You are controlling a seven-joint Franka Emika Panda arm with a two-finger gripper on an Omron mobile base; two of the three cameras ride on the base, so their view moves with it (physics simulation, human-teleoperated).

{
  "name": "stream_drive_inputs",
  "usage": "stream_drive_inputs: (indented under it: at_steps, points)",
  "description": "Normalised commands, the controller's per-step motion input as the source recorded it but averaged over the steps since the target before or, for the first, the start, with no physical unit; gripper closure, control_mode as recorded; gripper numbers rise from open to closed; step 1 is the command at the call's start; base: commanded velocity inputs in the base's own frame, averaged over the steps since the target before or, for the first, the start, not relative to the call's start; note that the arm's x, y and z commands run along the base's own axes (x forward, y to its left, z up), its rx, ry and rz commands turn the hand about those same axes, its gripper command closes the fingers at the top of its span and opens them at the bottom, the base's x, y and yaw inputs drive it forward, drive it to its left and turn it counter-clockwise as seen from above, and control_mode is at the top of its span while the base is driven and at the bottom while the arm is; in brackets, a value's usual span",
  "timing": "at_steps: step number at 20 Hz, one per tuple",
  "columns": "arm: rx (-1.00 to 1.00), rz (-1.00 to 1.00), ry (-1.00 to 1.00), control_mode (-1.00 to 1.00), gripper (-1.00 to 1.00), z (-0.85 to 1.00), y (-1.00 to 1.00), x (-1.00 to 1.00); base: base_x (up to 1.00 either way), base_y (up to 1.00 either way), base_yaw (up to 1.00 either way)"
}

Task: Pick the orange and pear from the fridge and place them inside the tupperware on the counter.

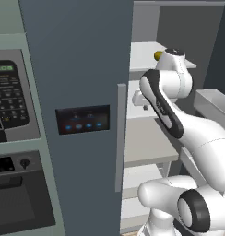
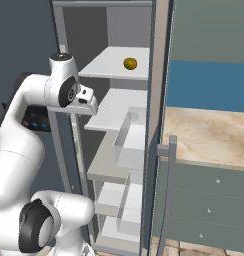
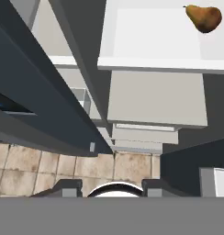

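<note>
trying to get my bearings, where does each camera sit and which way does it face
Left base view: behind the arm on its left, facing the fridge door and open shelves.
Right base view: behind on its right, facing the shelves, orange and counter; arm at left.
Hand view: on the hand, looking down past the shelves to the pear and floor; claw tips at bottom.
Both base views share the orange's shelf.
</note>
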Motion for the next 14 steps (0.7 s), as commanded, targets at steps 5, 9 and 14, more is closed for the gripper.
stream_drive_inputs:
  at_steps: [5,9,14]
  points:
    - [0.01,0.0,-0.17,-1.0,-1.0,0.0,-0.11,-0.09,0.0,0.0,0.0]
    - [0.0,0.0,-0.11,-1.0,-1.0,0.0,-0.27,-0.12,0.0,0.0,0.0]
    - [0.01,0.0,0.0,-1.0,-1.0,-0.01,-0.17,-0.07,0.0,0.0,0.0]
